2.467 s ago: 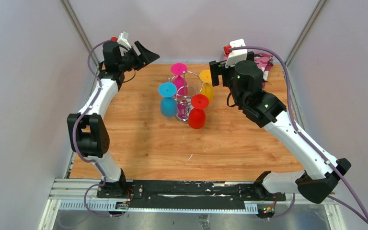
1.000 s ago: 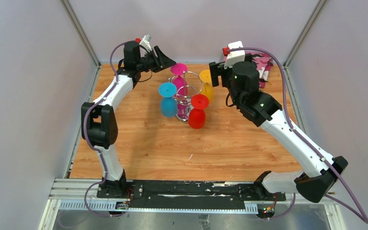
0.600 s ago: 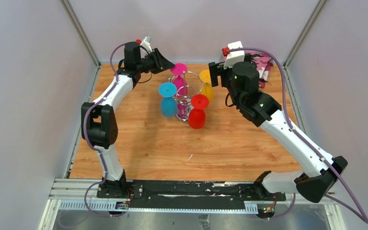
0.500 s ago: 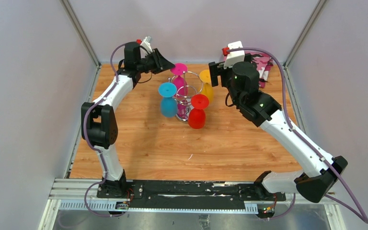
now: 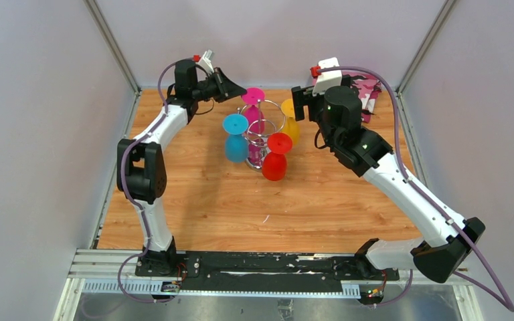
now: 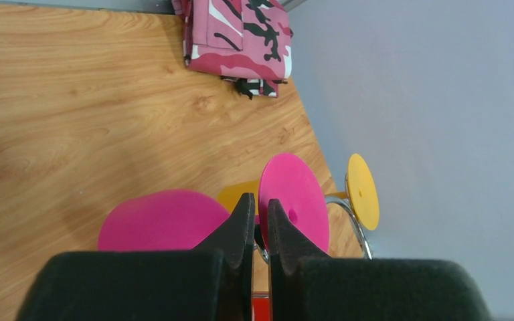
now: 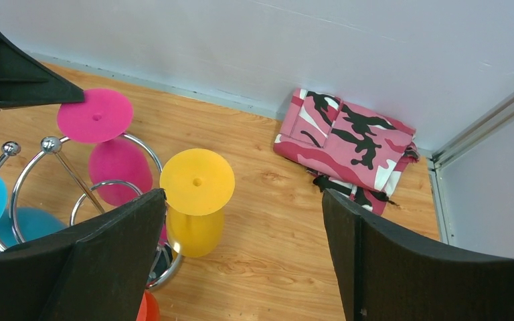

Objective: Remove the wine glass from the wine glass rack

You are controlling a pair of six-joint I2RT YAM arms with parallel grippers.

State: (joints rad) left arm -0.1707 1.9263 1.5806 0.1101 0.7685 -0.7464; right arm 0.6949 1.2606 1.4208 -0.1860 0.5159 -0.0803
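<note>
The wine glass rack (image 7: 72, 172) stands upright at the far middle of the table (image 5: 241, 207). Four glasses are hung upside down on it with their feet uppermost. The magenta wine glass (image 5: 253, 95) is on the far side, still on its hook. The left gripper (image 6: 258, 204) is held level at the left rim of its foot. In the left wrist view the jaws are clenched to a thin slit, with the near edge of the magenta foot in that slit, so the foot is pinched at its rim.

Two and a half seconds earlier this gripper was spread wide near the far left corner, well apart from the rack. One second ago it had been brought just beside the foot with the jaws still parted. Since then only the jaws have been drawn together, and the glass has barely been shifted. The right arm has not been moved.

The right gripper (image 5: 300, 101) is held just to the right of the yellow glass (image 7: 197, 180) with its jaws released and wide apart, nothing between them. The cyan glass (image 5: 235, 124) hangs on the left of the rack and the red glass (image 5: 278, 142) on the near side. Both are close to the magenta bowl.

Behind the rack only a narrow strip of wood is left before the back wall (image 7: 241, 53). A folded camouflage cloth (image 7: 348, 144) lies in the far right corner. Between the rack and the arm bases a wide stretch of wood is seen.
</note>
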